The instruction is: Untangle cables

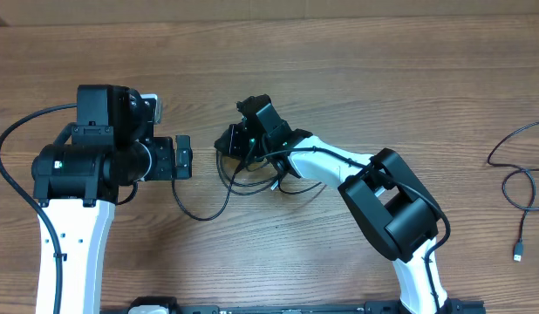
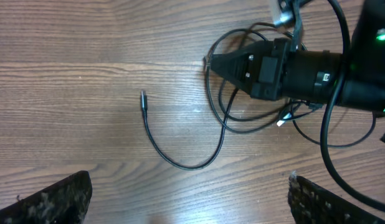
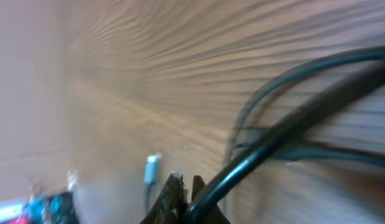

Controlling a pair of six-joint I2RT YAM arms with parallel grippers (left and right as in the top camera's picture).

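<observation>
Near the middle of the table (image 1: 357, 70), the cables (image 1: 245, 187) sit in a loose bunch of overlapping loops, right under and beside the right gripper (image 1: 224, 142). Right fingers are fully closed, tips together. The right wrist view is blurred, but a black cord seems to come out right at the closed tips (image 3: 174, 193), so it looks pinched on the edge of the bunch. From the left wrist view the right gripper (image 2: 209, 60) points at the left side of the loops and touches the outer cord there. One loose tail (image 2: 180, 165) curves out of the bunch towards the left arm and ends in a small plug (image 2: 142, 93) lying flat on the wood. Left gripper (image 1: 184, 158) is open as wide as it goes, holding nothing, hovering just left of the bunch above that tail. Another thin cord (image 1: 511, 179) lies well apart at the far right edge, clear of both arms.
</observation>
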